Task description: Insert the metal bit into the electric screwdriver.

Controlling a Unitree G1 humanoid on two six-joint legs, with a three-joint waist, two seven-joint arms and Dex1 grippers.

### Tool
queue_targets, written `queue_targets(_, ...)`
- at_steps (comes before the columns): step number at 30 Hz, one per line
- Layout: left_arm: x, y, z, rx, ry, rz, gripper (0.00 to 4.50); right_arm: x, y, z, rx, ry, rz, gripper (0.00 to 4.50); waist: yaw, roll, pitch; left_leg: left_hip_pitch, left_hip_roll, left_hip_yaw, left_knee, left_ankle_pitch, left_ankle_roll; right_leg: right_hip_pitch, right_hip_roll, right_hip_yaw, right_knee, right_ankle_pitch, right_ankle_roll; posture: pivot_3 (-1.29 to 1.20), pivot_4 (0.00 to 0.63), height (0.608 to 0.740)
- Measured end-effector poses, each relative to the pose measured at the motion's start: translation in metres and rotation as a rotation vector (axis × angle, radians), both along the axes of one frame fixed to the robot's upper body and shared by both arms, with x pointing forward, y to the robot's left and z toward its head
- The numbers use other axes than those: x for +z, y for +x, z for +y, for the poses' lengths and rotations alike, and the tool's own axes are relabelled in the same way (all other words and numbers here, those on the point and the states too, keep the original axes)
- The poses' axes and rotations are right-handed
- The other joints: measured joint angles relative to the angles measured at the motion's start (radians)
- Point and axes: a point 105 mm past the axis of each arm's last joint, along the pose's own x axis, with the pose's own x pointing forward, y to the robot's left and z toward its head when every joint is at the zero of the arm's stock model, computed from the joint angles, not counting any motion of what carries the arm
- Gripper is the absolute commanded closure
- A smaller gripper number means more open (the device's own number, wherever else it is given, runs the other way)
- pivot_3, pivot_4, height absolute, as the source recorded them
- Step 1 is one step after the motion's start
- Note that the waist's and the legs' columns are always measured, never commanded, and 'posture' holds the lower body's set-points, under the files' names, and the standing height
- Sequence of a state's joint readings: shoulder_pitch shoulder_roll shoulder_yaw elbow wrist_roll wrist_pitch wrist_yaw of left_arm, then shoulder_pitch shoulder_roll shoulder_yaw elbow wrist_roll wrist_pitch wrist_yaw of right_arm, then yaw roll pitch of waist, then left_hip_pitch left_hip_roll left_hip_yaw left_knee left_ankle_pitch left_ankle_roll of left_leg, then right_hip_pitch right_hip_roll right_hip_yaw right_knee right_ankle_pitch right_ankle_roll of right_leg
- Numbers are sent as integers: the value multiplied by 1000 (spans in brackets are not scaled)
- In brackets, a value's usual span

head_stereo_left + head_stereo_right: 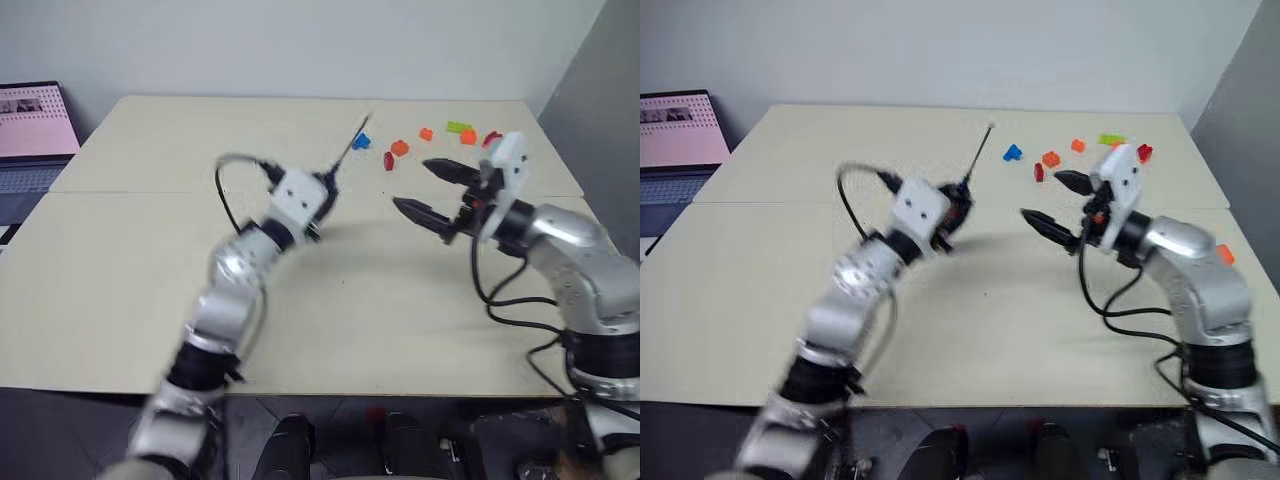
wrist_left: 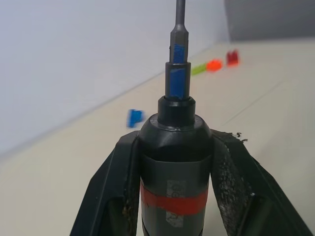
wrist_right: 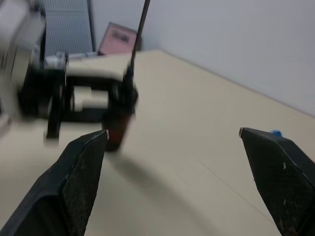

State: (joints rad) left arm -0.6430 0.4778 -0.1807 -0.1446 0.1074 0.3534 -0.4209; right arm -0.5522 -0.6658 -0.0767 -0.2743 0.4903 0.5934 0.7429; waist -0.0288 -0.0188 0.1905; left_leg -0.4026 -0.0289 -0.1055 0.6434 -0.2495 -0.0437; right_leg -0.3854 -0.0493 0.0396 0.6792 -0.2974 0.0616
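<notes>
Left wrist view showed the left gripper with fingers clamped on the electric screwdriver, the metal bit already seated in its tip above the desk, while the right gripper stood wide and empty nearby, so insertion looked finished and only setting down remained.

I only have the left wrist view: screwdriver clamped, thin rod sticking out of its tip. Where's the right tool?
Observer: The right tool is off to the screwdriver's right, above the table, fingers wide apart and holding nothing.
Operator: So the bit's seated?
Observer: The metal bit runs straight out of the electric screwdriver, which the left tool holds raised off the table.
Operator: Anything near the tip?
Observer: Coloured bricks lie on the table beyond it, apart from both tools.
</notes>
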Motion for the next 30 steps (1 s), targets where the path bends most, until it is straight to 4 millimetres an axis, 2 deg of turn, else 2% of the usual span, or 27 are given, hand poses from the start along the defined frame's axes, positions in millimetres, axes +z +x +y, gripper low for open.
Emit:
queue_targets(1, 7, 2, 5, -9, 116, -9, 2858, -2, -2, -6, -8, -48, 2, 0, 0, 0, 0, 0, 0, 0, 0, 0, 0, 0, 0, 1, -1, 0, 0, 0, 150, 740)
queue_targets(2, 2, 5, 4, -55, 328, 6, 2858, -6, -7, -12, -3, -128, 1, 0, 0, 0, 0, 0, -1, 2, -1, 0, 0, 0, -1, 1, -3, 0, 0, 0, 150, 740)
queue_targets(3, -3, 5, 4, -70, 376, 22, 2858, -7, -8, -12, 0, -147, 0, 0, -1, 0, 0, 0, -1, 2, -1, 0, 0, 0, -2, 2, -3, 0, 0, 0, 150, 740)
queue_targets(5, -39, 10, 1, -145, 586, 127, 2858, -9, -16, -16, 27, -241, 3, 0, 0, 0, 0, -1, 0, 3, -2, 0, 0, 0, -4, 2, -5, 0, 0, 0, 150, 740)
queue_targets(7, -69, 11, 2, -201, 707, 221, 2858, -10, -22, -17, 51, -299, 3, 0, -2, 0, 0, -5, 1, 2, 0, 0, 0, -3, -4, 1, -5, 0, 0, 0, 150, 740)
queue_targets(9, -81, 11, -2, -258, 782, 260, 2858, -12, -28, -18, 70, -339, 11, 0, -1, -1, 1, -7, 2, 1, 1, 0, 0, -5, -4, 0, -4, 0, 0, 0, 150, 740)
queue_targets(13, -84, 13, -18, -368, 876, 318, 2858, -20, -46, -12, 141, -409, 46, 0, 3, -1, 1, -8, 1, 0, 2, 0, 0, -4, -4, -1, -4, 0, 0, 0, 150, 740)
queue_targets(15, -94, 16, -25, -396, 911, 350, 2858, -25, -53, -10, 166, -437, 63, 0, 5, -1, 1, -8, 0, -1, 3, 0, 0, -3, -4, -2, -4, 0, 0, 0, 150, 740)
queue_targets(20, -102, 21, -32, -419, 929, 388, 2858, -32, -58, -11, 169, -454, 94, 0, 4, -1, 1, -6, 0, -1, 3, 0, 1, -3, -4, -2, -1, 0, 1, 0, 150, 740)
queue_targets(21, -102, 22, -31, -418, 930, 389, 2161, -32, -59, -11, 169, -454, 96, 0, 4, -1, 1, -6, 0, -1, 3, 0, 1, -2, -4, -2, -1, 0, 1, 0, 150, 740)
queue_targets(30, -101, 22, -39, -442, 856, 426, 357, -33, -61, -9, 171, -448, 99, 0, 3, -1, 1, 3, 1, -2, 2, 1, 2, 7, -4, -2, -1, 0, 1, 0, 150, 740)
